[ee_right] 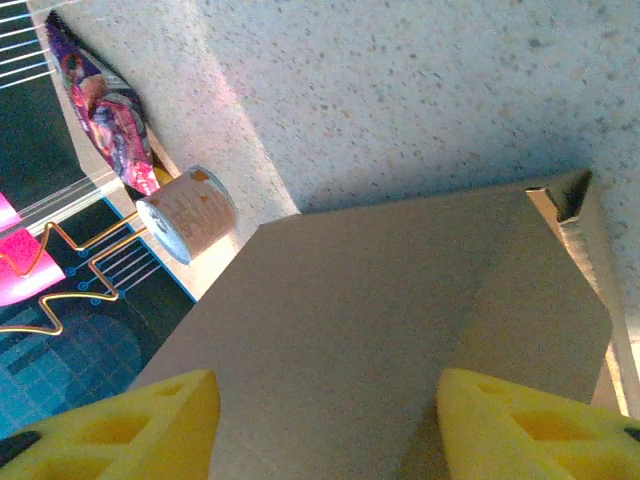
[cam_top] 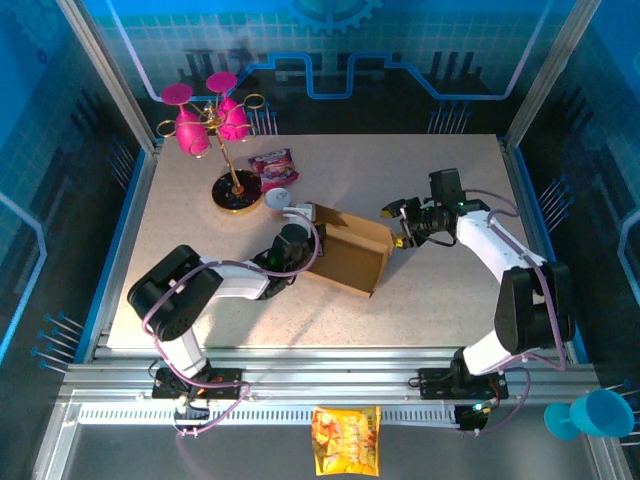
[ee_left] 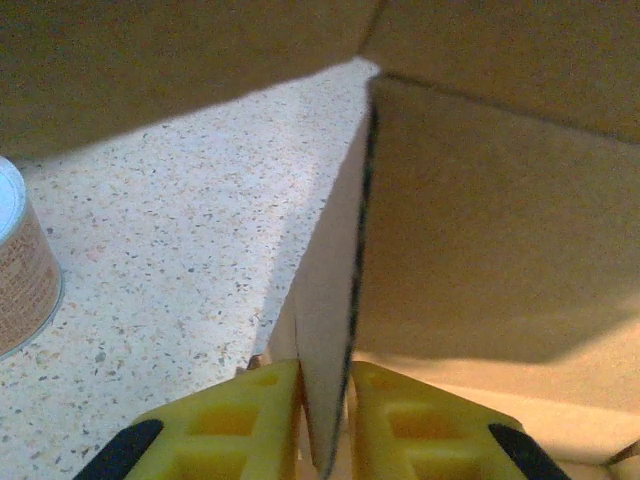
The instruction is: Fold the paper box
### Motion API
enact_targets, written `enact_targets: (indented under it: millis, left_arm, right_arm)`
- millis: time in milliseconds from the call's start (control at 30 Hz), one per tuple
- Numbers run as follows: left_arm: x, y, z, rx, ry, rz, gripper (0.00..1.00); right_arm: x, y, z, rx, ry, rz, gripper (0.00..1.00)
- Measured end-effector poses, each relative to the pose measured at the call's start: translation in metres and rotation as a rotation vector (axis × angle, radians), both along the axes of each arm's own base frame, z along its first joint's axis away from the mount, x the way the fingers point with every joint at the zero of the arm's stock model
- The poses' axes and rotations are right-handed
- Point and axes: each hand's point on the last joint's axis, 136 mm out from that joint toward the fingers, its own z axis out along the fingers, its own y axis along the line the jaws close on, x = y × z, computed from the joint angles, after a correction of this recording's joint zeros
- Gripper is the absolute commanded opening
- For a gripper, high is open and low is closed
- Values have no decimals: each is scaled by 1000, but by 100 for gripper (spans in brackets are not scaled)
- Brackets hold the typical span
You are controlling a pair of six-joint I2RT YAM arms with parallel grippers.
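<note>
On the speckled, stone-look table [cam_top: 236, 313], about mid-field, sat the box [cam_top: 352, 258]: plain matte brown cardboard, partly raised into a shallow open tray with upright walls. It was skewed to the table edges.

The left gripper [cam_top: 310, 240] was at the box's left end. The left wrist view showed its yellow ribbed fingers [ee_left: 250, 420] set narrow, astride a thin upright wall edge-on, with the corrugated cut edge visible. The right gripper [cam_top: 398, 228] was at the box's far right corner. The right wrist view showed its jaws spread wide, with a flat panel and a folded corner flap lying between and beyond them. Contact could not be told there.

A small round can [cam_top: 277, 198] with a pale lid and a tan label stood just past the box's far-left side, near it but apart. Beyond it lay a glossy purple packet [cam_top: 273, 165] and a gold wire rack [cam_top: 238, 193] with pink cups [cam_top: 190, 125].

The top view gave the whole layout and both arms. The left wrist view added the sliver of table between two box walls, and the can at frame left. The right wrist view added the can's label, the packet's crinkles and the table's far edge.

For room, bare table lay open in front of the box, on the right side and at far right. The far-left corner was crowded. Off the table, a yellow bag [cam_top: 346, 440] lay on the near rail and a blue cup [cam_top: 590, 413] sat at lower right.
</note>
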Motion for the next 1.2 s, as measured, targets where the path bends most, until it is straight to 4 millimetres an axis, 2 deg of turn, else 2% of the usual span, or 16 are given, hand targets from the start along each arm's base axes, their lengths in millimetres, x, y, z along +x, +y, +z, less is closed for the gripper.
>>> enact_targets:
  millis: [100, 333, 500, 767, 1000, 1200]
  left_arm:
    - [-4, 1, 2, -26, 14, 7, 22]
    - [-15, 3, -4, -78, 59, -1, 17]
    - [-22, -1, -11, -100, 96, -19, 11]
    - [-24, -4, -12, -127, 116, -24, 0]
    - [-24, -4, -12, -126, 114, -21, 0]
    - [-24, -3, -12, -128, 113, -13, 0]
  right_arm:
    - [-6, 3, -2, 3, 10, 3, 59]
    - [-17, 5, -3, 18, 21, -11, 63]
    - [-24, 7, -8, 36, 47, -30, 64]
    - [-33, 9, -2, 42, 43, -34, 62]
    - [-55, 0, 3, 17, 32, -35, 60]
    - [-66, -5, -12, 9, 76, -45, 60]
